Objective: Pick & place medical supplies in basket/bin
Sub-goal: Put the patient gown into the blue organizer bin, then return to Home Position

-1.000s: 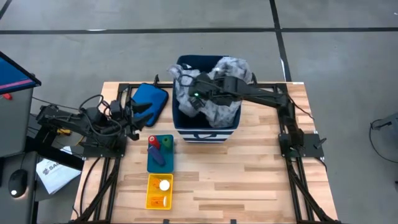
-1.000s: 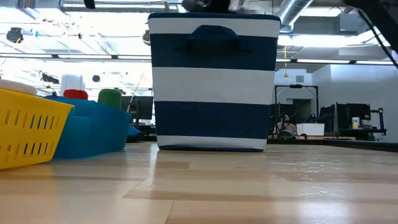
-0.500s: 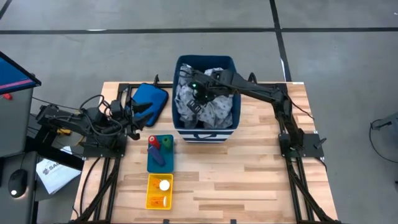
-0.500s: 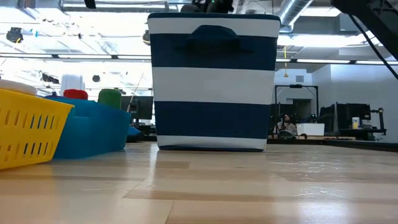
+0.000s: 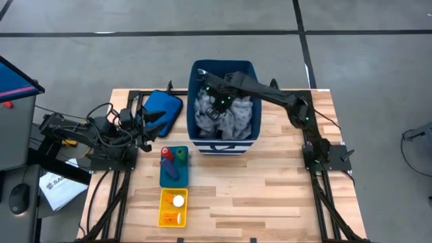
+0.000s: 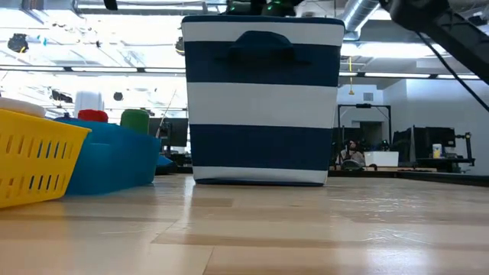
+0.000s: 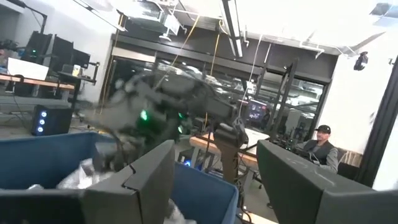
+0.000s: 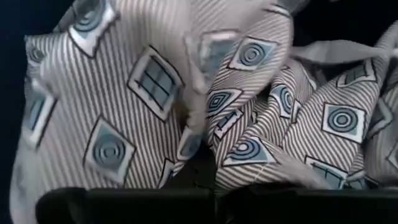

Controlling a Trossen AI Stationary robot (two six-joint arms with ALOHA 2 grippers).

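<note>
At the desk's far edge, mid-width, I see the navy bin (image 5: 223, 138) w/ its white-striped base; the grey patterned gown (image 5: 226, 116) sits crumpled inside it, filling most of the opening; right arm reaches over from the right side & the right gripper (image 5: 219, 101) is down inside the bin, over the gown toward the bin's far wall; its fingers are closed tight; right wrist cam is all gown (image 8: 186, 93) folds right up against the lens, so I can't tell if any cloth is actually pinched. Low cam shows the bin (image 6: 263, 99) front-on, w/ only a bit of the arm poking over its rim.

Left arm waits at the desk's left edge; left gripper (image 5: 156, 121) hangs partly open, holding nothing, just beside the flat blue pouch (image 5: 164, 111); its wrist cam looks past both fingers (image 7: 140, 180) toward the bin (image 7: 43, 162) & the right arm.

Nearer the front edge, left of centre: teal tray (image 5: 174, 177) w/ red (image 5: 166, 154), green (image 5: 181, 155) & dark-blue cylinders (image 5: 173, 169); closer still, yellow basket (image 5: 173, 217) w/ a white-capped bottle (image 5: 178, 200).
</note>
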